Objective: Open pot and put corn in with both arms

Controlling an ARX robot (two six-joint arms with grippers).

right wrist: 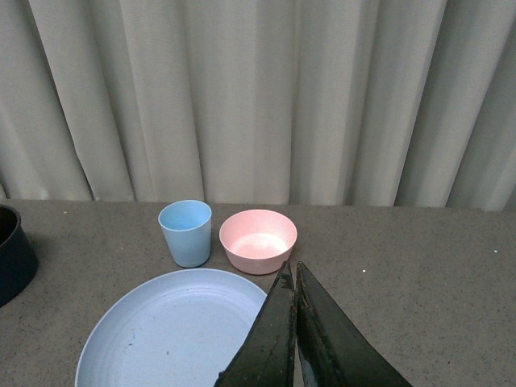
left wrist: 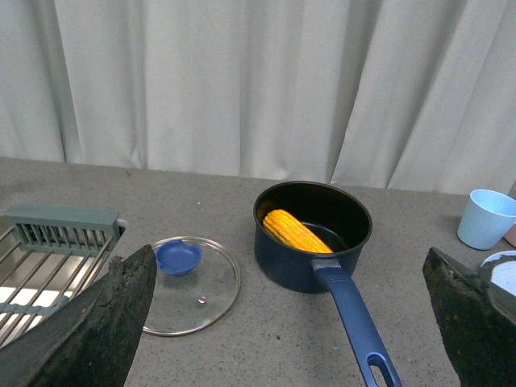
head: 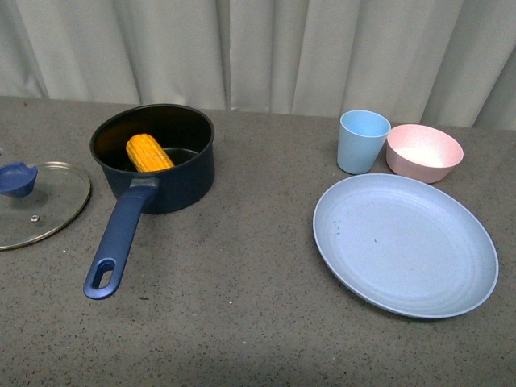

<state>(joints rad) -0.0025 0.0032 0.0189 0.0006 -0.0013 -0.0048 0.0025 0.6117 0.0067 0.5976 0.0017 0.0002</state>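
Looking ahead from the front view, we find the corn (head: 148, 152) lying inside the open pot (head: 153, 160), its glass lid (head: 36, 201) flat on the table beside it; neither arm shows. Our left wrist view has the left gripper (left wrist: 290, 322) spread wide and empty, back from the pot's handle (left wrist: 355, 322); advancing carelessly could knock it. Our right wrist view shows the right gripper (right wrist: 294, 322) pressed closed on nothing back from the blue plate (right wrist: 161, 330).
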